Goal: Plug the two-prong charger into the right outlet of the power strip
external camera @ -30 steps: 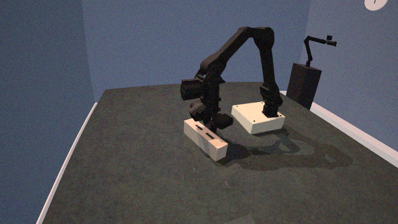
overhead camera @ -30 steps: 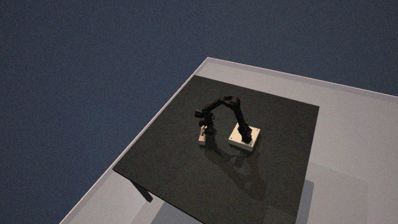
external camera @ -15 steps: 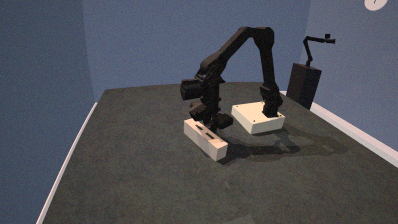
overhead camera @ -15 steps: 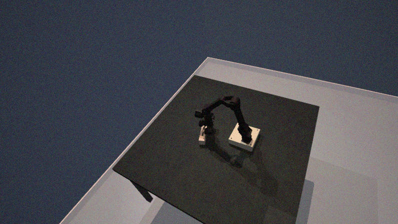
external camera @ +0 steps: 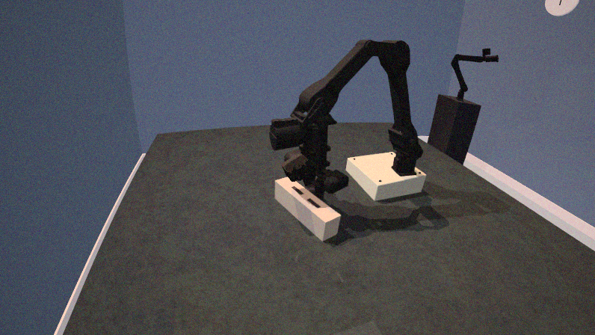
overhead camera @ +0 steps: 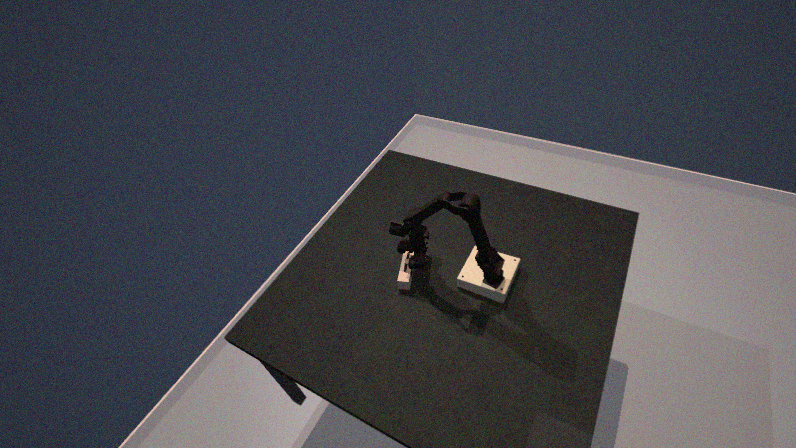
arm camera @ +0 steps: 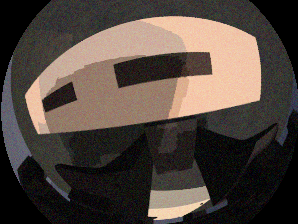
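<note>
- Dark grey-green counter [overhead camera: 334, 317] [external camera: 208, 258] [arm camera: 60, 30] carried the whole setup.
- Black arm [overhead camera: 475, 219] [external camera: 400, 91] arched up from its base and down to the strip, wrist section roughly vertical.
- Cream square base plate [overhead camera: 470, 272] [external camera: 366, 166] sat flat under the arm's foot, apart from the strip.
- Pale power strip [overhead camera: 403, 278] [external camera: 295, 203] [arm camera: 225, 50] lay flat, slotted face up, partly shaded.
- Fingers [overhead camera: 414, 262] [external camera: 318, 189] pointed down, pinching the charger, at the base-plate side of the strip.
- Dark charger [arm camera: 172, 150] was between them, just beside the strip's long edge in wrist view, not over either slot. Contact with strip: couldn't tell. Prongs: hidden.
- Two dark slots [external camera: 312, 203] [arm camera: 162, 69] showed uncovered in the strip's top.
</note>
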